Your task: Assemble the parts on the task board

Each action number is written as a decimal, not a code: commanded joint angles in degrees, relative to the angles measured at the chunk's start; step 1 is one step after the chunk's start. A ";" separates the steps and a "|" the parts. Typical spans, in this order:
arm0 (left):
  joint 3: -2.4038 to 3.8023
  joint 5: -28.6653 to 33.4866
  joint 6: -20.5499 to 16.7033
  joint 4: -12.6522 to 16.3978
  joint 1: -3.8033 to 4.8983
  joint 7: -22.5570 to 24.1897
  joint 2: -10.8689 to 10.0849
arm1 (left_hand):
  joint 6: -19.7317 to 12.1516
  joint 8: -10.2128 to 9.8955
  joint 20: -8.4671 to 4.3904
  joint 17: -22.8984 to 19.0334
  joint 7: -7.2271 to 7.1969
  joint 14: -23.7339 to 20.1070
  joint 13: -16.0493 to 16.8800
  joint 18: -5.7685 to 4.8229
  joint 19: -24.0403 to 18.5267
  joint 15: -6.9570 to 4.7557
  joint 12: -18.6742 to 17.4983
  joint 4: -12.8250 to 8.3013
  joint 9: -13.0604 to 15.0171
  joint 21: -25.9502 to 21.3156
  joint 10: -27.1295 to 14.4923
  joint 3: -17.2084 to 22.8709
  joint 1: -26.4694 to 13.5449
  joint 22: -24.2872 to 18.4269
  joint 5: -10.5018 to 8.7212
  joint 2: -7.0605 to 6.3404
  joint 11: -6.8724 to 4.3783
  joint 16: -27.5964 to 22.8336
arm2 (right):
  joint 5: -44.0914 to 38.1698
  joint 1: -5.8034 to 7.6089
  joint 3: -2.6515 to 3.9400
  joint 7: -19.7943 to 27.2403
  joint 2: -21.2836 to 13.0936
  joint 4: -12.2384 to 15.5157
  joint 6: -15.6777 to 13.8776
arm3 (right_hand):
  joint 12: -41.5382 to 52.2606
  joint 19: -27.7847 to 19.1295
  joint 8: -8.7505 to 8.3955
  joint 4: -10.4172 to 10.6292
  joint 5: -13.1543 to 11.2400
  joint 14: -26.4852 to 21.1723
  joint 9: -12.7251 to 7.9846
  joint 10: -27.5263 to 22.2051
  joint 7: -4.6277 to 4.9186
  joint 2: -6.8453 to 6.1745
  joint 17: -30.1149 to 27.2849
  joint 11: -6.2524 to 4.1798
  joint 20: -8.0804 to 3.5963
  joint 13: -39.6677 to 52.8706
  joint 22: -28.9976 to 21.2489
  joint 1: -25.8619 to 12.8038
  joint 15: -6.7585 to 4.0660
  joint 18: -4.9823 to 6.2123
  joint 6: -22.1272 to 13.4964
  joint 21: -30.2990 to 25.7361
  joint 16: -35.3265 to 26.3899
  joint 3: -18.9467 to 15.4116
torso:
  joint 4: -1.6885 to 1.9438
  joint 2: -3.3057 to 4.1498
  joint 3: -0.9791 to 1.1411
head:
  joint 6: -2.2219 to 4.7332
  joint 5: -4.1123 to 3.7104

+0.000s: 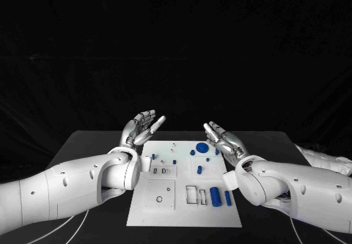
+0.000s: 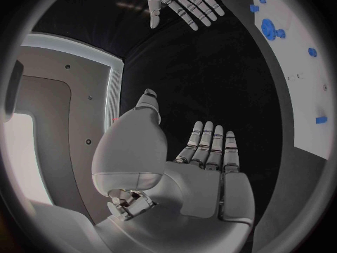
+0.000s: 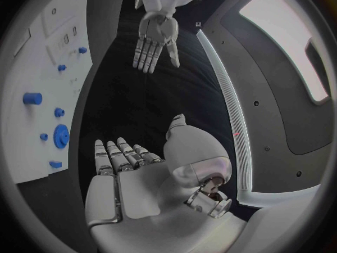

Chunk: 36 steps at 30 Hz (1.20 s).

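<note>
White task board, blue parts, two silver hands raised with nothing in them.

Head view: task board (image 1: 150, 213) lies mid-table on the black table (image 1: 88, 140); left hand (image 1: 141, 128) hangs above the board's far left corner, right hand (image 1: 222, 142) above its far right edge, both with fingers straight and apart, palms facing each other, grasping nothing. Blue parts: round disc (image 1: 202, 147) near the far edge, large cylinder (image 1: 215, 196) and slim bar (image 1: 228, 198) at the near right.
Left wrist view: left hand (image 2: 200, 168) flat, fingers extended, empty; right hand (image 2: 179, 3) opposite it; board (image 2: 298, 67) beside them, carrying the disc (image 2: 269, 28).
Right wrist view: right hand (image 3: 140, 180) flat, fingers extended, empty; left hand (image 3: 156, 42) opposite it; board (image 3: 39, 67) alongside, with disc (image 3: 61, 135).
</note>
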 commanded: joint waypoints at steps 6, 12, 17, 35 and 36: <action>-0.39 -2.09 3.53 -0.45 0.44 10.65 0.38 | 0.39 3.64 9.50 0.40 0.55 6.13 0.20 1.19 10.20 9.49 4.22 0.91 -0.80 5.47 4.39 -1.12 2.53 2.40 1.04 -1.70 8.60 5.84 | -10.71 0.97 -1.71 -5.26 -0.46 0.98 11.85 | 3.94 6.64 -0.14 0.62 0.40 7.83 0.01 2.24 10.62 0.54 1.41 1.45 1.52 0.58 1.74 3.52 1.58 1.09 0.22 3.00 3.19 -1.08 | -0.01 -0.01 -0.02 | -0.03 0.01; -0.78 -2.16 5.10 0.75 0.76 8.77 -0.07 | 1.83 4.57 10.40 0.08 2.54 8.98 -0.06 2.36 14.10 9.25 4.77 0.88 -1.30 7.56 6.10 -0.84 2.36 3.15 0.84 -1.33 8.73 5.34 | -11.97 1.90 -1.71 -4.33 -0.33 -2.41 13.16 | 6.96 18.84 -0.05 0.64 0.34 24.08 0.10 4.73 10.49 0.57 3.26 1.57 1.08 0.77 4.19 4.37 0.62 1.75 0.54 7.98 8.84 -1.05 | 1.07 0.81 0.10 | -2.52 1.96; -0.86 -2.15 5.44 1.67 0.92 8.01 -0.77 | 2.93 4.80 10.50 0.05 5.53 10.05 -0.16 2.87 14.91 8.74 4.54 0.88 -1.89 8.07 6.64 -0.70 2.32 3.16 0.78 -1.14 7.84 4.31 | -13.25 2.92 -1.71 -4.88 -0.61 -3.02 14.15 | 7.66 34.19 -0.04 0.65 0.39 42.08 0.12 5.23 10.39 0.59 5.94 0.04 0.54 0.76 6.58 4.79 -1.88 3.75 0.60 13.67 15.00 -1.13 | 1.48 1.75 0.17 | -2.51 1.95; -0.99 -2.54 5.33 6.90 2.02 5.66 -4.82 | 4.65 5.03 10.41 0.11 8.72 12.50 -0.17 3.75 15.52 7.93 4.01 0.82 -2.87 8.60 8.15 0.37 2.42 2.98 0.31 0.34 7.06 3.13 | -25.82 9.72 -1.71 -7.47 -0.15 -7.24 15.10 | 18.44 84.80 2.98 0.62 3.55 81.66 3.11 26.00 4.98 -0.27 78.00 -4.41 -5.73 2.86 86.50 8.72 -7.64 -4.04 14.53 87.74 87.42 -1.63 | 2.94 5.49 0.02 | -2.53 0.62; -0.99 -2.59 5.17 7.17 2.06 5.60 -5.08 | 4.76 5.02 10.41 0.11 8.72 12.65 -0.17 3.78 15.56 7.90 3.99 0.82 -2.93 8.64 8.27 0.38 2.47 2.98 0.30 0.32 7.05 3.09 | -27.14 10.07 -1.71 -7.82 0.15 -7.87 14.88 | 19.61 86.34 3.97 0.49 4.63 83.29 3.88 28.21 5.05 -0.55 81.04 -4.55 -5.54 3.28 89.14 9.37 -7.46 -4.43 18.02 89.21 88.14 -1.64 | 3.04 5.69 0.05 | -2.49 0.45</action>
